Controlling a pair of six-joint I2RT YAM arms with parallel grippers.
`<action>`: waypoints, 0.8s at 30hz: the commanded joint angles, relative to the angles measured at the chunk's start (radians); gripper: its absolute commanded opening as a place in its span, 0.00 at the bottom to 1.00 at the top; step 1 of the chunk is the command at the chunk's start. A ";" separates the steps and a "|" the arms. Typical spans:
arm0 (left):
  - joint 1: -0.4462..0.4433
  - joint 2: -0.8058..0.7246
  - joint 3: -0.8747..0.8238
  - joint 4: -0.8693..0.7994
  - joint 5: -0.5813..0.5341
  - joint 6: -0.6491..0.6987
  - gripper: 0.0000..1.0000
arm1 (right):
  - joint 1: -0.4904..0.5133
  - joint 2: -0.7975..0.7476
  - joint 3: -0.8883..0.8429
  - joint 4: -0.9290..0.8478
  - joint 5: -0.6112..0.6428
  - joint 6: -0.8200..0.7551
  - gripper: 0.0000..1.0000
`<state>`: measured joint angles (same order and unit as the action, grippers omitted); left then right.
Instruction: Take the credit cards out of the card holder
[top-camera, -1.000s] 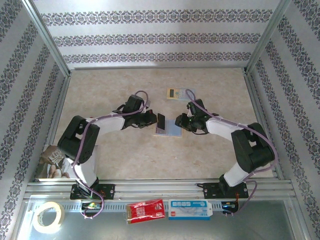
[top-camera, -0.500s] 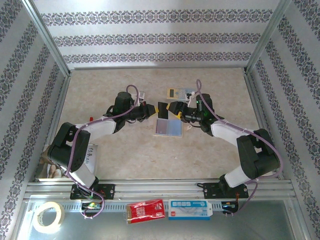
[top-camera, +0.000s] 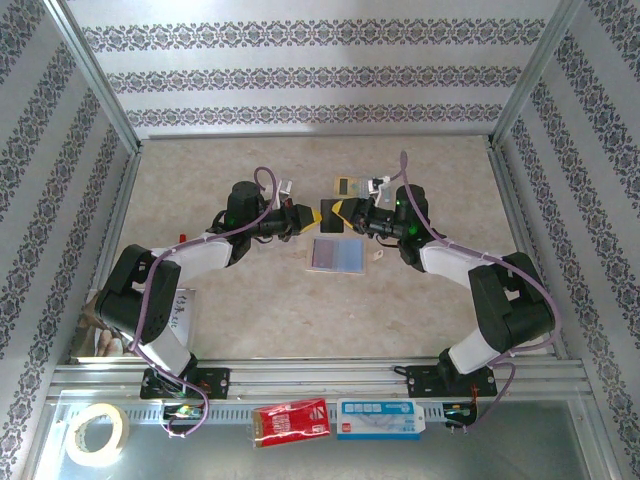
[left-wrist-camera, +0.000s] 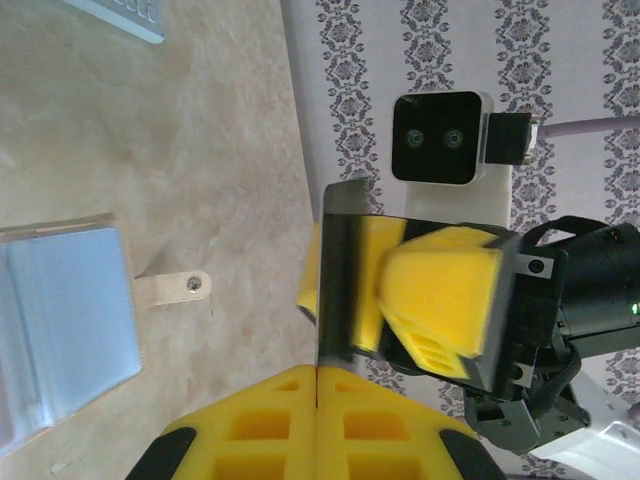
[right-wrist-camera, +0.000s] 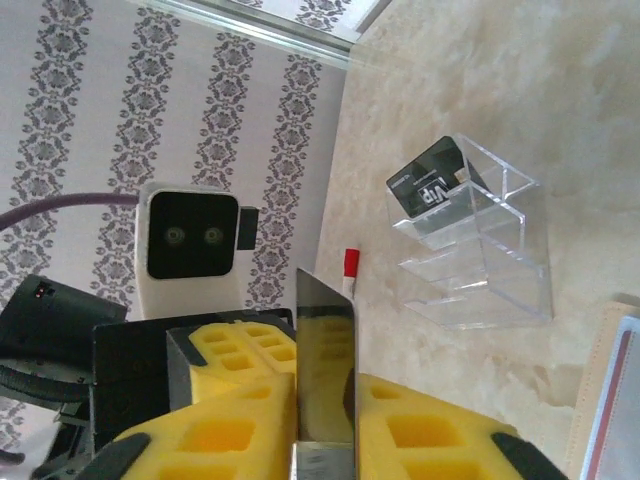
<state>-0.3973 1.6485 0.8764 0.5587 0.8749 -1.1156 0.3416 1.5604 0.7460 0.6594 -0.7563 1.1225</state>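
Note:
Above the table, a dark credit card (top-camera: 327, 214) hangs edge-up between both grippers. My left gripper (top-camera: 304, 216) is shut on its near end; the card (left-wrist-camera: 338, 290) rises straight out of the closed yellow pads (left-wrist-camera: 250, 430). My right gripper (top-camera: 347, 212) is closing on the other end, and the card (right-wrist-camera: 325, 330) stands between its fingers (right-wrist-camera: 230, 420). Just in front, the card holder (top-camera: 336, 254) lies open and flat on the table, pale blue inside (left-wrist-camera: 65, 310), with its strap tab (left-wrist-camera: 175, 288) to the right. A black card with pale lettering (right-wrist-camera: 432, 186) sits in a clear stand.
The clear stepped stand (right-wrist-camera: 480, 260) is under the left arm. A yellow-and-pale-blue rectangle with a small screen (top-camera: 347, 186) lies at the back. A tape roll (top-camera: 95, 432), a red packet (top-camera: 290, 420) and a blue-and-white box (top-camera: 380, 418) rest on the front shelf.
The left gripper carried the card up and back from the card holder. The right gripper swung back to meet it, opened, and is now closing on the card's free end.

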 joint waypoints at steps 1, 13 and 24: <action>-0.001 0.004 -0.009 0.132 0.001 -0.118 0.00 | -0.012 -0.004 -0.005 0.080 -0.020 0.021 0.10; -0.045 0.020 -0.056 0.417 -0.055 -0.302 0.31 | -0.005 -0.040 -0.005 0.135 0.092 0.117 0.01; -0.056 0.055 -0.019 0.448 -0.046 -0.312 0.23 | 0.006 -0.040 0.000 0.141 0.113 0.151 0.01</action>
<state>-0.4416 1.6955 0.8162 0.9176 0.8150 -1.4216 0.3382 1.5444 0.7437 0.7540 -0.6621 1.2598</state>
